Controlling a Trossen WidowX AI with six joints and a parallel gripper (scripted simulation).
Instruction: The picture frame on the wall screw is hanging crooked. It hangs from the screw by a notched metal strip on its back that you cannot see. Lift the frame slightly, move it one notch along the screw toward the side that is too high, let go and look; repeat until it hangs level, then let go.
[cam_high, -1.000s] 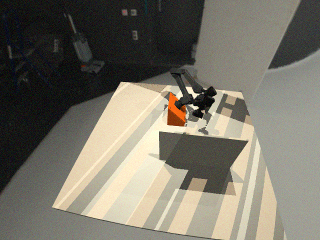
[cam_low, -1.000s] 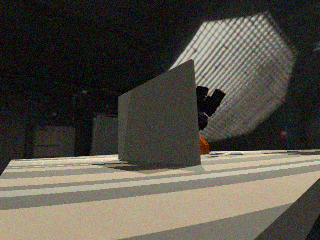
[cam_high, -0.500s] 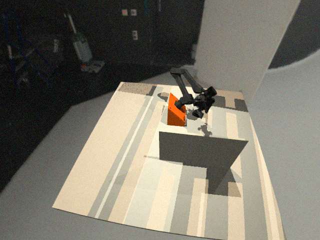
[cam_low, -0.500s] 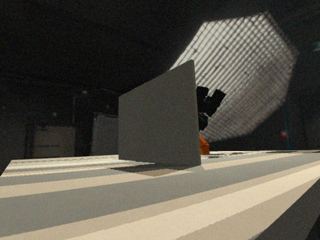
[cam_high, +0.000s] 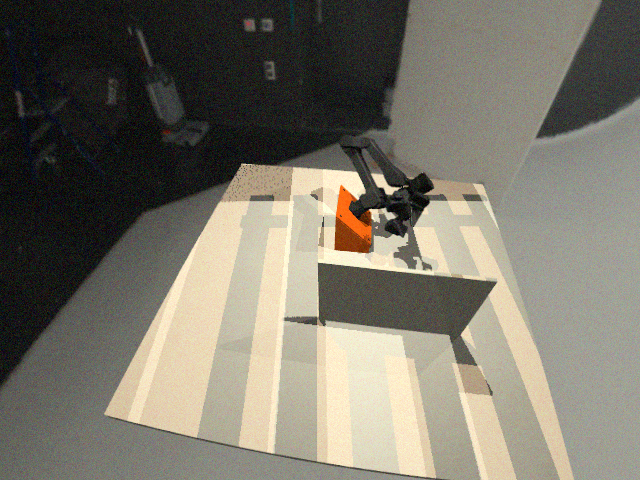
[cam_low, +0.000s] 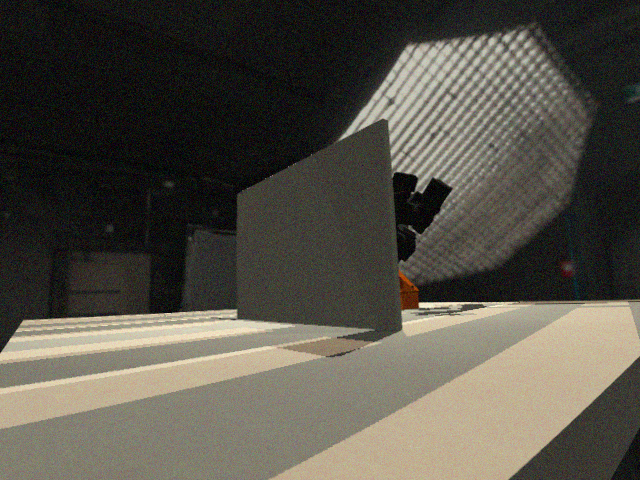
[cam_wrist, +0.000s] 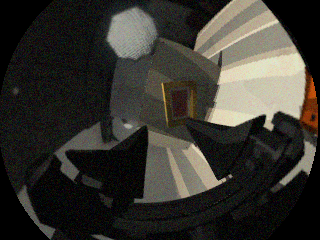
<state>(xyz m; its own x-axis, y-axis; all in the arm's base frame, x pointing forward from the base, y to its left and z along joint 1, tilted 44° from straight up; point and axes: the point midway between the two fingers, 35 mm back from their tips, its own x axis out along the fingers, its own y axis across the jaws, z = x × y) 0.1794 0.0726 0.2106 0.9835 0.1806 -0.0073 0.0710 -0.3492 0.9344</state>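
hanging well ahead of gripper (cam_wrist: 167, 160): frame (cam_wrist: 179, 102)

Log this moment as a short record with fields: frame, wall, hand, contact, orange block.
frame: yellow-edged picture frame on the wall panel, seen only in the wrist view; tilt too small to judge
wall: grey upright panel on the striped mat
hand: hand partly open, holding nothing, pointed at the frame
contact: none, a gap separates fingers from frame
orange block: orange block beside the arm, behind the wall
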